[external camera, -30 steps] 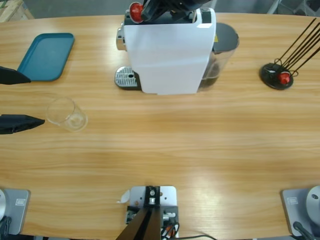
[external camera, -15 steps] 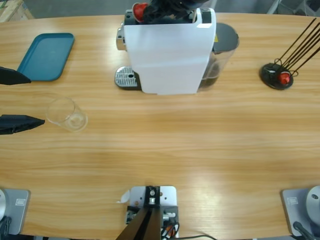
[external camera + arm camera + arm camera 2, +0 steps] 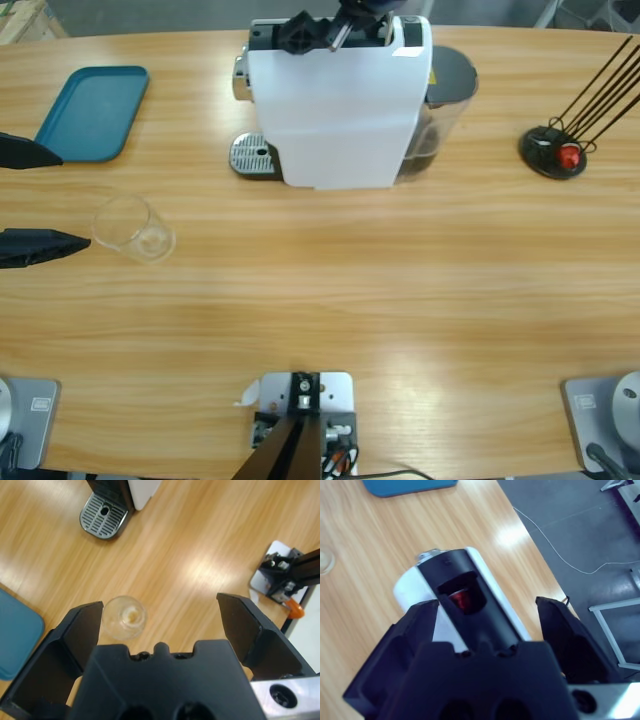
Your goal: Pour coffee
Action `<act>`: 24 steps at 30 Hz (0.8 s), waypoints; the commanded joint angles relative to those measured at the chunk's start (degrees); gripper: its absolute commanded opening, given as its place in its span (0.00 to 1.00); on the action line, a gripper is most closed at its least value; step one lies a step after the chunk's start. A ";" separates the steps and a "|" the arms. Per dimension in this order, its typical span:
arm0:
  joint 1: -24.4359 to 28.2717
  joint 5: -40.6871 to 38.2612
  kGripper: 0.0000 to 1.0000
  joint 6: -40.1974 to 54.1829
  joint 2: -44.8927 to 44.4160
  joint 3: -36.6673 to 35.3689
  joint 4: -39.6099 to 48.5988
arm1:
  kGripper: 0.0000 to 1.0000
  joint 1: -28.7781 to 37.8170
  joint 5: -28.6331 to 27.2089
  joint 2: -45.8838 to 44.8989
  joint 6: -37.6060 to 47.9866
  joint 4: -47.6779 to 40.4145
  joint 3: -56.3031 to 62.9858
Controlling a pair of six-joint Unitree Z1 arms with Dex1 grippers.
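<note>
No coffee shows in any view. The white coffee machine (image 3: 335,105) stands at the table's far middle, its drip grate (image 3: 252,156) bare. My right gripper (image 3: 326,26) hovers open over the machine's top (image 3: 470,610). In the right wrist view a red capsule (image 3: 460,598) lies inside the top slot, between and below the spread jaws. A clear glass tumbler (image 3: 132,228) stands at the left, holding only a faint tan spot (image 3: 130,613). My left gripper (image 3: 45,198) is open at the left edge, its jaws just short of the glass (image 3: 123,617).
A teal tray (image 3: 92,112) lies at the far left. A black wire capsule stand (image 3: 553,152) with one red capsule (image 3: 569,154) sits at the far right. The machine's smoky tank (image 3: 447,95) is on its right side. Bare wood fills the near half.
The right gripper moved right along the machine's top with a red capsule, then let it go; the capsule now lies in the slot. The left gripper and glass have not moved.
</note>
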 commanded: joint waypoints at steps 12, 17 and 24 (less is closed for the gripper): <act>0.46 -0.29 0.99 -2.03 -2.98 1.70 -2.57 | 0.73 12.62 -2.64 -14.16 24.68 12.29 -0.74; 0.39 0.15 0.99 -2.19 -5.30 1.71 -2.55 | 0.62 13.89 -10.71 -17.10 48.26 17.44 1.42; 0.48 0.80 0.99 -2.22 -7.09 2.64 -2.04 | 0.03 13.89 -14.20 -17.36 57.66 12.73 13.00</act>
